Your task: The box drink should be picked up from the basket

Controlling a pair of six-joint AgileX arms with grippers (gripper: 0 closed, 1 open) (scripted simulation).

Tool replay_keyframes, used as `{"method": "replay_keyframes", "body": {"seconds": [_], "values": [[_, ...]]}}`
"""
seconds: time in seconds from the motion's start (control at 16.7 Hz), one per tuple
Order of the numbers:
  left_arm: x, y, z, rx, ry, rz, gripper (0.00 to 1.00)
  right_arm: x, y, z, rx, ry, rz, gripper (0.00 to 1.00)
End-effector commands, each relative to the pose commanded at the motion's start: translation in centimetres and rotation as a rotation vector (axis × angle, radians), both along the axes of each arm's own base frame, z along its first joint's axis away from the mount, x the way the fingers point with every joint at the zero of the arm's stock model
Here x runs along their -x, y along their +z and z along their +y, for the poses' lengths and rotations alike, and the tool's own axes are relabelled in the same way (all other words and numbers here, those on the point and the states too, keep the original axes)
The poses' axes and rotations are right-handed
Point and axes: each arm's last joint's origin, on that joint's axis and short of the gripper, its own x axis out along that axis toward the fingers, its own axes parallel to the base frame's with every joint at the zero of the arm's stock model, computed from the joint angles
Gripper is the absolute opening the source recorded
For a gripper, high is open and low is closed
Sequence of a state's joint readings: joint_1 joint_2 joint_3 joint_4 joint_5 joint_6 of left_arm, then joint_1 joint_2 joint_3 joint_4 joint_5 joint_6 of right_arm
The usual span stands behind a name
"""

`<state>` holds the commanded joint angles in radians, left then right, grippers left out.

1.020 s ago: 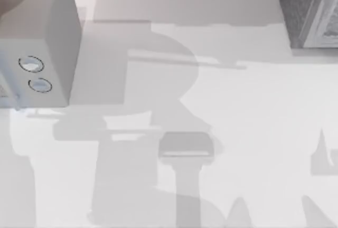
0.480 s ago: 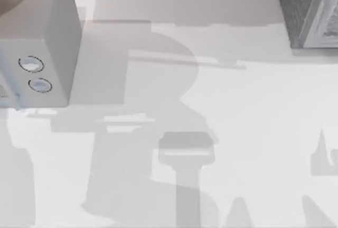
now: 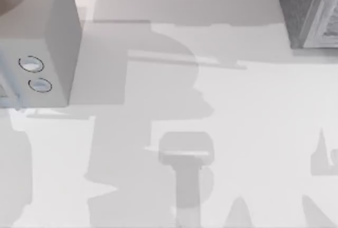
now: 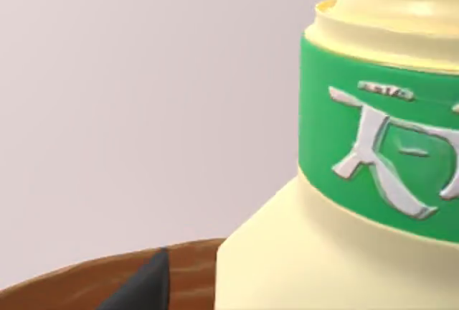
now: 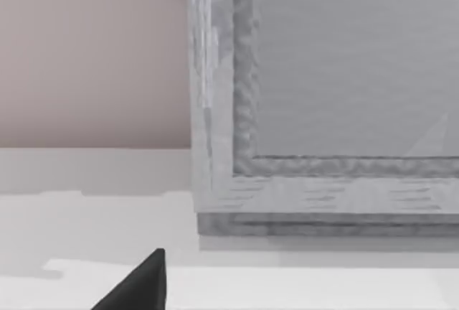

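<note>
The box drink [image 4: 344, 202] fills much of the left wrist view. It has a pale yellow body and a green neck label with white lettering. It stands upright, and its cap runs out of view. A dark tip of my left gripper [image 4: 140, 288] shows just beside the drink's shoulder, over the brown wooden rim of the basket [image 4: 72, 285]. I cannot tell whether it touches the drink. A dark tip of my right gripper [image 5: 140, 285] hangs over the white table, facing a grey cabinet.
A grey box [image 3: 37, 43] with two round dials stands at the table's left edge. A textured grey cabinet [image 3: 309, 11] occupies the back right corner, seen up close as the cabinet [image 5: 323, 95] in the right wrist view. Arm shadows lie across the white table [image 3: 253, 106].
In the top view the broad shadow on the left-middle of the table has shifted and changed shape. The boxes have not moved.
</note>
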<state>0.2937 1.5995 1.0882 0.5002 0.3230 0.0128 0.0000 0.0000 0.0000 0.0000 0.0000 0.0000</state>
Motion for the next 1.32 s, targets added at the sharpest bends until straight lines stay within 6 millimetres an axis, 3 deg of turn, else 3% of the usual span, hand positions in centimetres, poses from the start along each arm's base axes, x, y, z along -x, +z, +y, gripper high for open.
{"method": "replay_keyframes", "body": {"seconds": [0.42, 1.2, 1.32], "values": [[-0.86, -0.09, -0.03, 0.0, 0.0, 0.0, 1.0, 0.0, 0.0, 0.0, 0.0, 0.0, 0.0, 1.0], [-0.86, -0.09, -0.03, 0.0, 0.0, 0.0, 0.02, 0.0, 0.0, 0.0, 0.0, 0.0, 0.0, 1.0], [-0.86, -0.09, -0.03, 0.0, 0.0, 0.0, 0.0, 0.0, 0.0, 0.0, 0.0, 0.0, 0.0, 1.0]]}}
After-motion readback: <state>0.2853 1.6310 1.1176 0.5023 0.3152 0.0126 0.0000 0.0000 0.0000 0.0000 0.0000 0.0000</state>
